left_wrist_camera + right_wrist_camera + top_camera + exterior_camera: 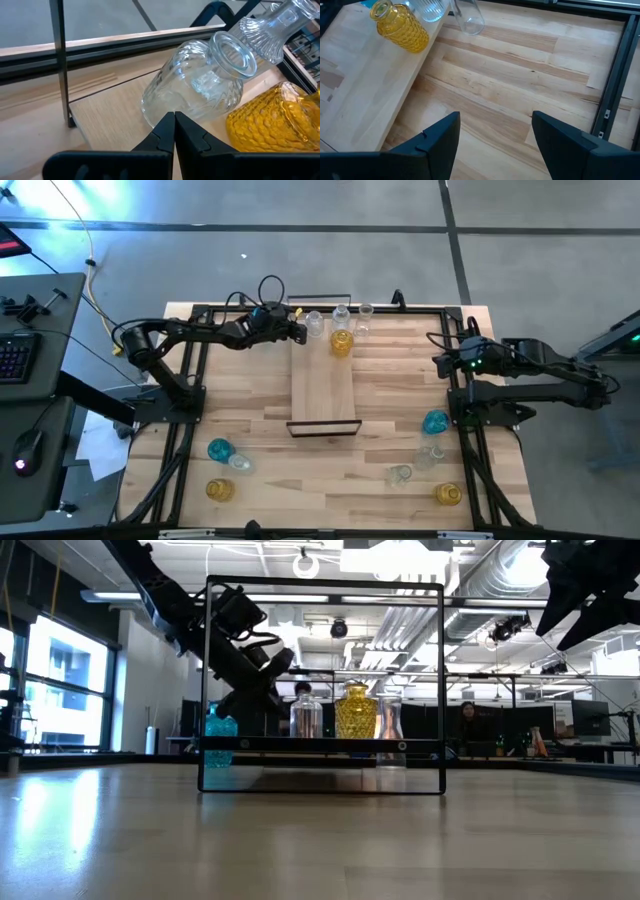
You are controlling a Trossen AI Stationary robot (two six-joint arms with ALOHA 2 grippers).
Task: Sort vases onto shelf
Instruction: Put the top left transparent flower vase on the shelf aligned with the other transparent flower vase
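Note:
The shelf (323,385) is a light-wood board with black end frames, lying in the middle of the table. At its far end stand a clear vase (316,323), an amber vase (341,342) and a second clear vase (341,317). A third clear one (365,313) is beside them. My left gripper (174,119) is shut and sits right at the near clear vase (195,90), on its left side. It also shows in the low view (272,690). My right gripper (495,125) is open and hovers over bare table near the right edge. My left gripper comes slanting down from the table's left, and its shut fingertips (167,125) stand at the lower belly (160,107) of the clear vase. The vase stands upright on the shelf. I cannot tell whether the fingertips touch the glass.
More vases stand on the table. Near left are a teal one (218,448), a clear one (240,463) and an amber one (220,490). Near right are a teal one (435,421), two clear ones (430,455) (400,475) and an amber one (448,494). The shelf's near half is bare wood.

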